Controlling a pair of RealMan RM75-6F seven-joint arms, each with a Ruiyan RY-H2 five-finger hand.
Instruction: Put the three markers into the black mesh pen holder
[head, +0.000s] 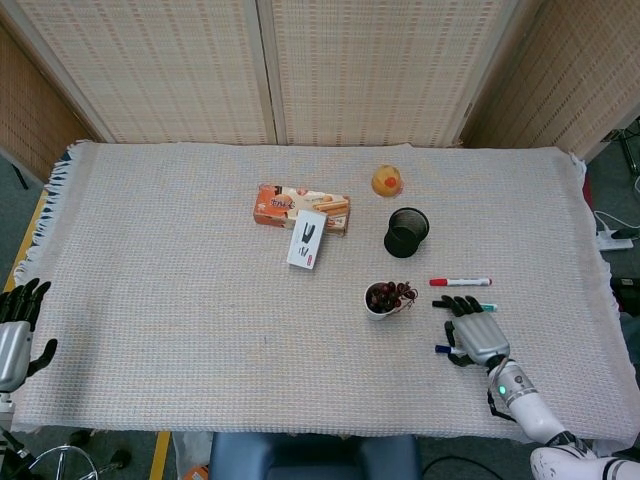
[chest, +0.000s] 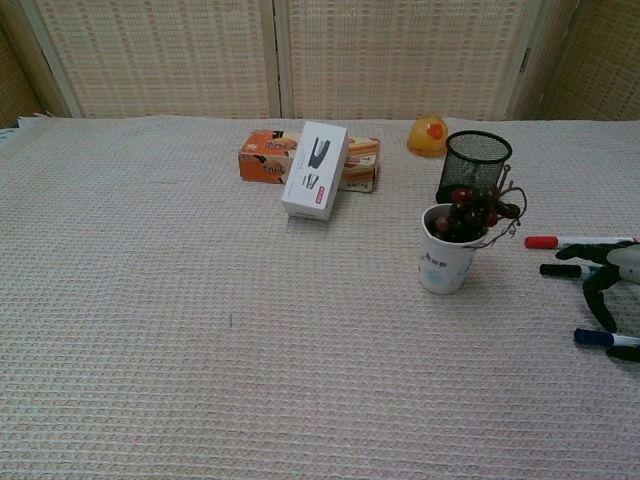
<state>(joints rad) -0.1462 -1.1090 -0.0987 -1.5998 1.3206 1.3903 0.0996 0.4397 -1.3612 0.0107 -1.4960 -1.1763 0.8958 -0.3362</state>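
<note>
Markers, three, lie lower right: red-capped (head: 461, 282), black-capped (head: 441, 303), blue-capped (head: 441, 349), below the black mesh pen holder (head: 406, 232). Right hand (head: 474, 334) spreads empty fingers (chest: 598, 302) over them. Only the head view shows the left hand (head: 14, 340), fingers apart.

A pale beige waffle-weave tablecloth (head: 180, 250) covers the table; the round mesh pen holder (head: 406, 231) is black; two white-barrelled markers carry a red cap (head: 439, 282) and a blue cap (chest: 588, 337), a teal-barrelled one a black cap; the orange printed snack box (head: 275, 204) lies under a white stapler box (head: 307, 239); the small white paper cup (chest: 445, 262) holds dark red berries; the right hand (head: 476, 334) is grey with black fingers.
</note>
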